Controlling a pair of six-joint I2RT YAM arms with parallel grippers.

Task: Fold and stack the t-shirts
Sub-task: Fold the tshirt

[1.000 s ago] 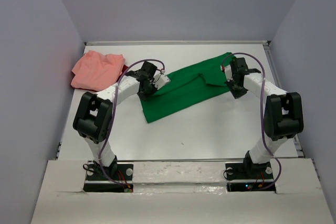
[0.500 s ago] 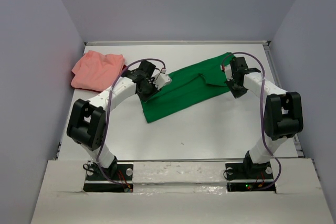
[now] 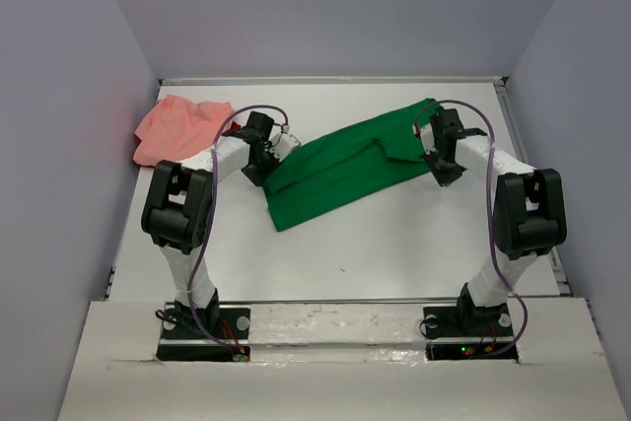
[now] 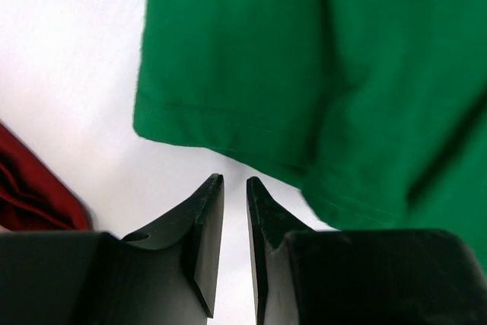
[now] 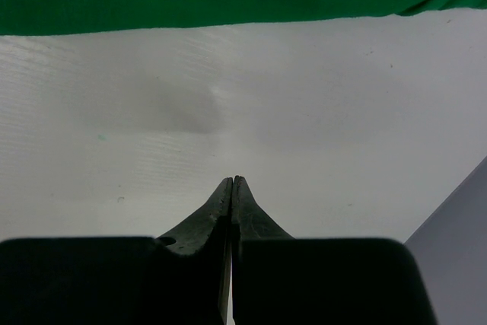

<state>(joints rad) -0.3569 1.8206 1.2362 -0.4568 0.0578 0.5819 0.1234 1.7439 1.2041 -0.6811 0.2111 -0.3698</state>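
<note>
1. Green shirt (image 3: 340, 170) lies mid-counter (image 3: 394, 244), roughly folded into a long strip; looks unfinished.
2. Pink shirt (image 3: 182, 130) lies folded at the far left corner, with red cloth (image 4: 30, 188) beside it.
3. Left gripper (image 4: 234, 182) is at the green shirt's left edge, jaws a narrow gap apart, empty.
4. Right gripper (image 5: 232, 180) is off the shirt's right end, closed on nothing.
5. Left to do: finish green, stack.

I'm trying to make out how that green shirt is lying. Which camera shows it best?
The top external view: the whole green shirt lies spread slantwise on the table. The left wrist view shows only a hemmed corner close up; the right wrist view only a strip of its edge.
</note>
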